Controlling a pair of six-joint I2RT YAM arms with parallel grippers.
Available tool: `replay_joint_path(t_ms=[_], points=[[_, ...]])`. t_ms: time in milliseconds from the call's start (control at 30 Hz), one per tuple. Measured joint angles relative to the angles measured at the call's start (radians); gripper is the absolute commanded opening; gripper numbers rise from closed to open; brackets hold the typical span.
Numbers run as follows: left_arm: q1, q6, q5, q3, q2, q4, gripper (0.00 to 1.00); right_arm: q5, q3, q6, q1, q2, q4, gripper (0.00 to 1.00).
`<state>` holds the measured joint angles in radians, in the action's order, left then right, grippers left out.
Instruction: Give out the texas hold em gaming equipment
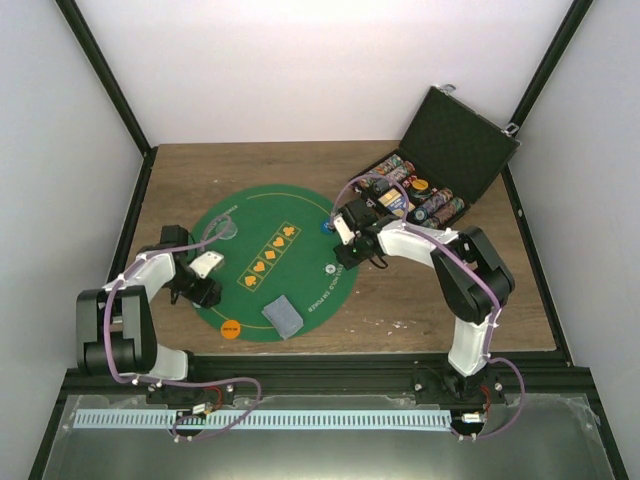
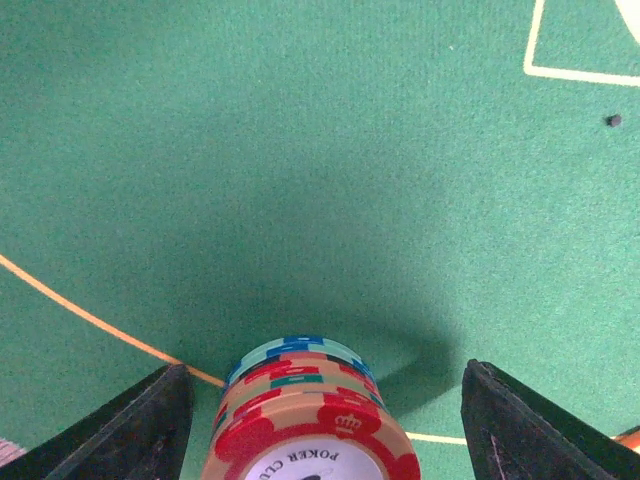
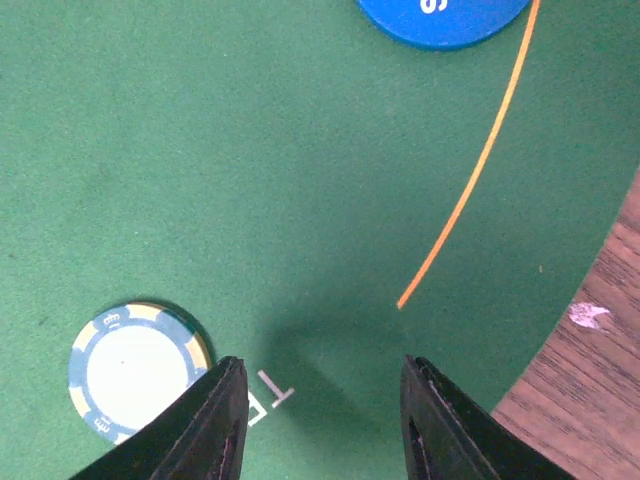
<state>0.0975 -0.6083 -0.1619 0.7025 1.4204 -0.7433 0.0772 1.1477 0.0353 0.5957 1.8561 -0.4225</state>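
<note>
A stack of striped poker chips (image 2: 305, 415), red-and-tan on top and blue-green below, stands on the green felt mat (image 2: 300, 150) between my left gripper's (image 2: 320, 440) fingers. The jaws are open, with a gap on each side of the stack. My left gripper (image 1: 205, 277) is at the mat's left edge. My right gripper (image 3: 320, 430) is open and empty just above the mat's right part (image 1: 346, 248). A single blue-and-yellow chip (image 3: 135, 370) lies left of its left finger (image 3: 205, 430). A blue disc (image 3: 440, 18) lies ahead of it. A grey-blue card deck (image 1: 282, 315) and an orange disc (image 1: 230, 328) lie near the mat's front edge.
The black hinged case (image 1: 455, 145) stands open at the back right with rows of chips (image 1: 415, 195) inside. Bare wooden table (image 3: 600, 390) shows just right of my right gripper. White walls and black frame posts close in the table's sides.
</note>
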Motion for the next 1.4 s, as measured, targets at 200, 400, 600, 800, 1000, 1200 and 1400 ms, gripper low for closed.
replay_joint_path(t_ms=[200,400,600,800,1000,1200,1400], points=[[0.0,0.023,-0.002,0.036,0.034,-0.015,0.78,0.002,0.013,0.012,0.0,-0.023,-0.031,0.44],[0.0,0.034,-0.002,0.057,0.049,0.009,0.78,0.006,0.114,0.029,-0.002,-0.036,-0.066,0.46],[0.0,0.059,-0.013,0.105,0.049,-0.012,0.79,0.031,0.129,0.032,-0.035,-0.14,-0.07,0.49],[0.005,0.077,-0.015,0.189,-0.039,-0.111,0.88,0.034,0.139,0.045,-0.063,-0.168,-0.072,0.49],[0.033,0.054,0.002,0.199,-0.153,-0.264,0.88,0.049,0.135,0.058,-0.063,-0.169,-0.074,0.49],[0.077,0.042,0.02,0.096,-0.19,-0.323,0.8,0.069,0.104,0.062,-0.063,-0.174,-0.066,0.5],[0.077,0.059,0.024,-0.011,-0.196,-0.215,0.8,0.076,0.095,0.068,-0.063,-0.174,-0.063,0.5]])
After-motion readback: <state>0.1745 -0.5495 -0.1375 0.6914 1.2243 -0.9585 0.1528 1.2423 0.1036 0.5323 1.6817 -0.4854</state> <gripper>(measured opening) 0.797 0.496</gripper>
